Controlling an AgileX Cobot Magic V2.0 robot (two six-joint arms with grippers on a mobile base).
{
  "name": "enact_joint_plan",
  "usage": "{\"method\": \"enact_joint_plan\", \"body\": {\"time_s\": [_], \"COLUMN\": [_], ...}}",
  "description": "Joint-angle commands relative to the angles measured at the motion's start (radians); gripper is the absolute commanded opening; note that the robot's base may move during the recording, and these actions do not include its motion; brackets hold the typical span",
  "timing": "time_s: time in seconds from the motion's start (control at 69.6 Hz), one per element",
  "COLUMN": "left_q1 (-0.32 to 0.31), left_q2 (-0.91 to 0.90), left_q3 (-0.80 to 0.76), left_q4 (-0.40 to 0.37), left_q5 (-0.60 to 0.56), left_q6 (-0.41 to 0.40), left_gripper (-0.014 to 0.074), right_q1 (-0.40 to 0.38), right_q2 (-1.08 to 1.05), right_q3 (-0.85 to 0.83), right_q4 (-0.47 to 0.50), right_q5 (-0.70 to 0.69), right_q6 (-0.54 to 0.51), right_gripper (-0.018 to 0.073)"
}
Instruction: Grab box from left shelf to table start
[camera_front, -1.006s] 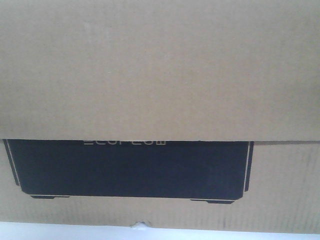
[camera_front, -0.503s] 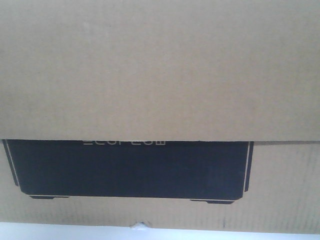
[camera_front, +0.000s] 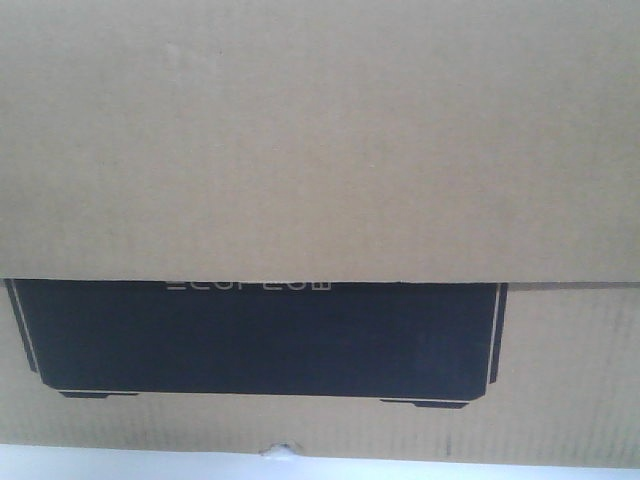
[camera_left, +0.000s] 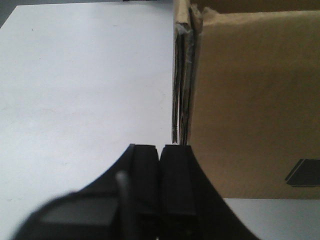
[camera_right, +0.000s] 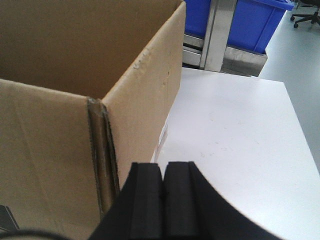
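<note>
Cardboard box (camera_front: 320, 150) upright on table (camera_left: 75, 100), open top up, black panel facing front camera.

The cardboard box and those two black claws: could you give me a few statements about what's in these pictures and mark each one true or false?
1. The box sits on the white table. True.
2. The left gripper is wide open. False: its pads are pressed together, with nothing between them.
3. The right gripper is shut, beside a corner of the box. True.
4. The box's top is taped shut. False: the right wrist view looks down into its open top.
5. The printed panel on the box is red. False: it is black with a thin pale outline.
6. Blue trays stand beyond the table's far edge. True.
</note>
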Motion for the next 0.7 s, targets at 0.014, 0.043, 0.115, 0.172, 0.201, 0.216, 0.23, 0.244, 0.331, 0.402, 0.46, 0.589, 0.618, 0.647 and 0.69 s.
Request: {"method": "enact_joint_plan", "body": {"time_s": [0.014, 0.043, 0.115, 0.172, 0.201, 0.216, 0.23, 0.244, 0.331, 0.402, 0.46, 0.589, 0.618, 0.647, 0.69], "left_q1": [0.002, 0.002, 0.002, 0.002, 0.002, 0.002, 0.002, 0.004, 0.024, 0.06, 0.084, 0.114, 0.116, 0.118, 0.118], "left_q2": [-0.019, -0.036, -0.075, -0.108, -0.125, -0.133, -0.144, -0.152, -0.195, -0.229, -0.25, -0.29, -0.288, -0.288, -0.288], "left_q3": [-0.016, -0.006, 0.028, 0.065, 0.092, 0.103, 0.12, 0.132, 0.204, 0.27, 0.32, 0.453, 0.486, 0.476, 0.469], "left_q4": [-0.021, -0.042, -0.055, -0.055, -0.055, -0.055, -0.057, -0.057, -0.093, -0.13, -0.142, -0.142, -0.142, -0.142, -0.142], "left_q5": [-0.101, -0.111, -0.129, -0.156, -0.173, -0.179, -0.189, -0.197, -0.256, -0.338, -0.408, -0.605, -0.667, -0.603, -0.578], "left_q6": [-0.002, -0.002, -0.002, -0.002, -0.002, -0.002, -0.002, -0.002, -0.002, -0.002, -0.002, -0.002, -0.002, -0.002, -0.002], "left_gripper": [-0.0099, -0.0099, -0.0099, -0.0099, -0.0099, -0.0099, -0.0099, -0.0099, -0.0099, -0.0099, -0.0099, -0.0099, -0.0099, -0.0099, -0.0099], "right_q1": [0.0, 0.0, 0.0, 0.0, 0.0, 0.0, 0.0, 0.0, 0.0, 0.0, 0.0, 0.0, 0.0, 0.0, 0.0], "right_q2": [0.01, 0.01, 0.01, 0.01, 0.01, 0.01, 0.01, 0.01, 0.01, 0.01, 0.01, 0.01, 0.01, 0.01, 0.011], "right_q3": [-0.025, -0.025, -0.025, -0.025, -0.025, -0.025, -0.025, -0.025, -0.025, -0.025, -0.025, -0.025, -0.025, -0.025, -0.025], "right_q4": [-0.004, -0.004, -0.004, -0.004, -0.004, -0.004, -0.004, -0.004, -0.004, -0.004, -0.004, -0.004, -0.004, -0.004, -0.004], "right_q5": [-0.09, -0.09, -0.09, -0.09, -0.09, -0.09, -0.09, -0.09, -0.09, -0.09, -0.09, -0.09, -0.09, -0.09, -0.091], "right_q6": [-0.003, -0.003, -0.003, -0.003, -0.003, -0.003, -0.003, -0.003, -0.003, -0.003, -0.003, -0.003, -0.003, -0.003, -0.003], "right_gripper": [0.006, 0.006, 0.006, 0.006, 0.006, 0.006, 0.006, 0.006, 0.006, 0.006, 0.006, 0.006, 0.006, 0.006, 0.006]}}
